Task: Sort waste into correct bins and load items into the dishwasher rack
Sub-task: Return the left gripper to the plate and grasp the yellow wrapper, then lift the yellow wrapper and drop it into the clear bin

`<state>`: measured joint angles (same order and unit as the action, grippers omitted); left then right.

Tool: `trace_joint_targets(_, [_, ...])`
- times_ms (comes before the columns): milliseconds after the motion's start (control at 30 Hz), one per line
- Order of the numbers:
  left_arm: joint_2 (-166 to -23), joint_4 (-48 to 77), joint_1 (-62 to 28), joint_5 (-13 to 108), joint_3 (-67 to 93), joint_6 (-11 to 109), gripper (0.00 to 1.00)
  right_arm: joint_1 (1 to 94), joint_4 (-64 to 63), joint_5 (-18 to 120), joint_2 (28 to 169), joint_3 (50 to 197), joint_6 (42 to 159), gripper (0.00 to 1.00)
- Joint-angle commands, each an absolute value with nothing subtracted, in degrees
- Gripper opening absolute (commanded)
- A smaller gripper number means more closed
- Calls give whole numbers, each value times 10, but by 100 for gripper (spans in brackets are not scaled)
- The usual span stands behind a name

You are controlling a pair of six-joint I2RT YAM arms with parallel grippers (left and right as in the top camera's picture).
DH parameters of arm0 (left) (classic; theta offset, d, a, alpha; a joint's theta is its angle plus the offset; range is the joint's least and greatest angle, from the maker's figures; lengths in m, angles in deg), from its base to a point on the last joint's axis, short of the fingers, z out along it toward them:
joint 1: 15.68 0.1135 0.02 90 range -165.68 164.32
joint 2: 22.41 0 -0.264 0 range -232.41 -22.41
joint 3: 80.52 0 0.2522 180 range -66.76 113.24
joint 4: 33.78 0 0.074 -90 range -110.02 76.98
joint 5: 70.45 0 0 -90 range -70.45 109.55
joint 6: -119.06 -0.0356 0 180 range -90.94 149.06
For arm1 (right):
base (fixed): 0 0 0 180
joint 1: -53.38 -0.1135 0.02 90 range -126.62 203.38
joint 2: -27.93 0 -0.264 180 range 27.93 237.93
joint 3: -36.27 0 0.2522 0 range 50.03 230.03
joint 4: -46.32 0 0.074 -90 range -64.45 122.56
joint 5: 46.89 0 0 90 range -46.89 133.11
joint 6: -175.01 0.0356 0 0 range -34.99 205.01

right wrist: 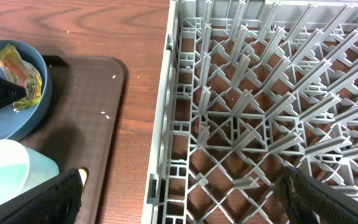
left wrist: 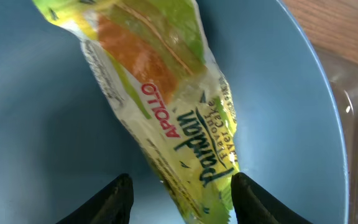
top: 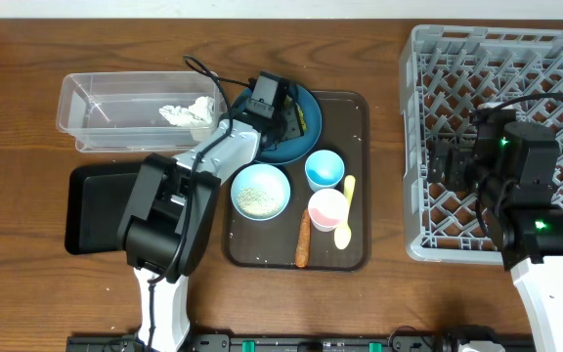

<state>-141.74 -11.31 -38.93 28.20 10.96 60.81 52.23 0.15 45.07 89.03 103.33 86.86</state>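
A: Where should the yellow-green printed wrapper (left wrist: 166, 106) go?

B: Probably left, into the clear rectangular plastic tub (top: 76, 83) (crumpled white tissue (top: 189, 112) inside). It lies on the large dark blue plate (left wrist: 42, 124). The left gripper (left wrist: 182, 199) straddles it, unclenched, and should pinch mid-wrapper. The right gripper (right wrist: 185, 199) gapes over the grey pegged rack (right wrist: 260, 93).

Brown wood grain runs right across the table (top: 18, 284), and on it sits a dark brown serving tray (top: 355, 176). At the tray's far left corner, a dark blue plate (top: 306, 122) carries the wrapper (left wrist: 166, 112): yellow-green, an orange patch, red lettering, dark green script. The light blue bowl (top: 283, 191) holds speckly off-white rice grains (top: 258, 200). Light blue cup (top: 324, 168), pink cup (top: 327, 208), pale yellow spoon (top: 345, 220), orange carrot stick (top: 303, 240) toward the near edge. Off the tray: clear tub (top: 106, 117) with white tissue (top: 189, 112), black tray (top: 96, 210), grey rack (top: 428, 147) with its lattice grid
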Motion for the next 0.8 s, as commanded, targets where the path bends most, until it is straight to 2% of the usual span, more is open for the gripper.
trace_joint_targets(0, [-1426,-113,-398,279,113,613,52,530,0,455,891,1044,862,99])
trace_joint_targets(200, [-1427,-111,-404,279,106,608,52,530,-1,455,891,1044,862,99])
trace_joint_targets(367, [-1427,-111,-404,279,106,601,41,530,-1,455,891,1044,862,99])
trace_joint_targets(533, [-1427,-99,-404,277,105,585,40,530,-5,455,891,1044,862,99])
trace_joint_targets(700, [-1427,-99,-404,268,105,585,27,530,-6,455,891,1044,862,99])
trace_joint_targets(767, [-1427,-99,-404,264,105,579,25,530,-6,455,891,1044,862,99])
